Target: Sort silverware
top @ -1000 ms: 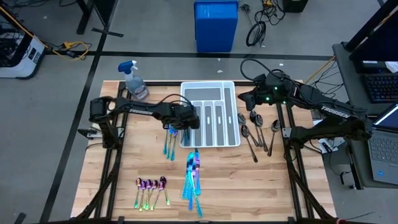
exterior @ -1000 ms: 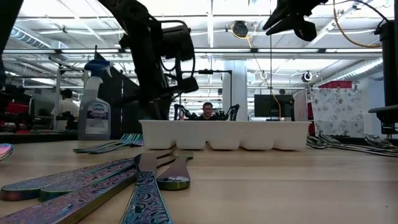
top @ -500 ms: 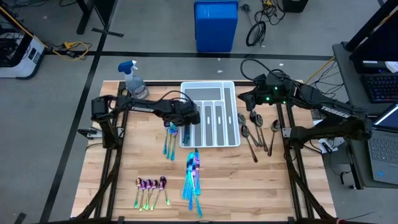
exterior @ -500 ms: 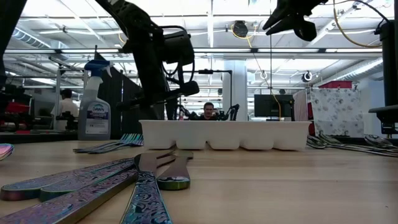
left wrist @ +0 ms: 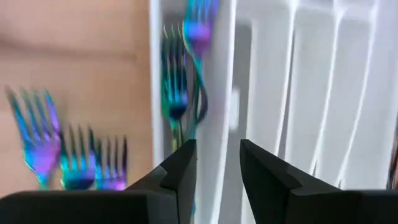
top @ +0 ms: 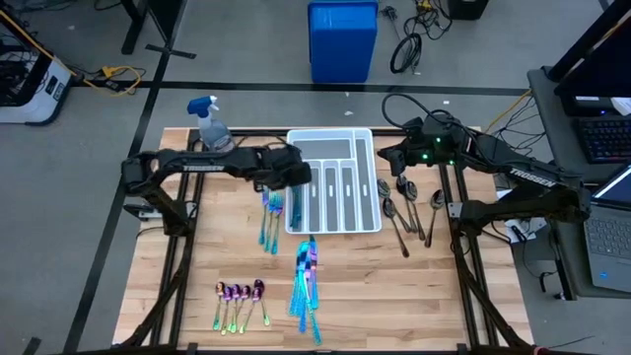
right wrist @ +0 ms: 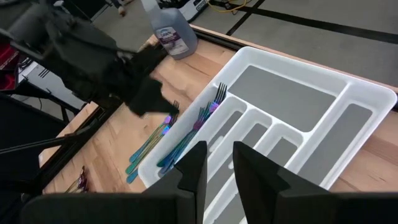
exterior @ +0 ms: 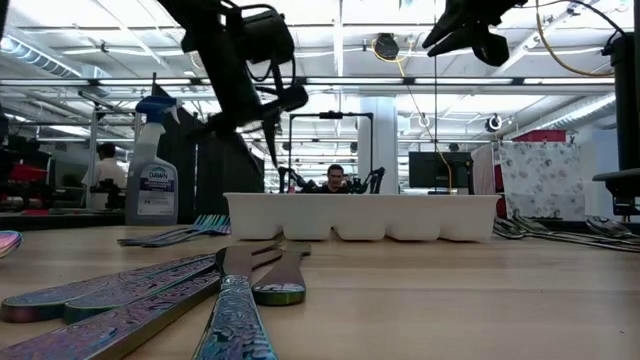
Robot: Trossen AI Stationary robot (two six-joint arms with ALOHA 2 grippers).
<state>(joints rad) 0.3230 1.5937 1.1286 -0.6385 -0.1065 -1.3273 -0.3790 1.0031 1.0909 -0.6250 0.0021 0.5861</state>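
**Forks going in**

With two forks (left wrist: 186, 74) lying in the tray's (top: 367, 138) outermost slot, I see my left gripper (left wrist: 217, 168) above them, fingers slightly apart and empty. Three forks (top: 269, 219) wait beside the tray. Right gripper (right wrist: 214, 165) hangs narrow, empty.

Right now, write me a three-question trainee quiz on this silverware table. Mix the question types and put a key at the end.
1. True or false: the white tray already holds some forks.
2. Which gripper is above the tray's outermost slot: A) left gripper B) right gripper?
3. Fill in: the small purple spoons lie on the ____ , not in the tray.

Key:
1. True. Forks lie in the tray's outermost long slot, while more forks remain on the table beside the tray.
2. A. The left gripper's fingers stand apart with nothing between them.
3. Table. They sit in a row near its front edge.
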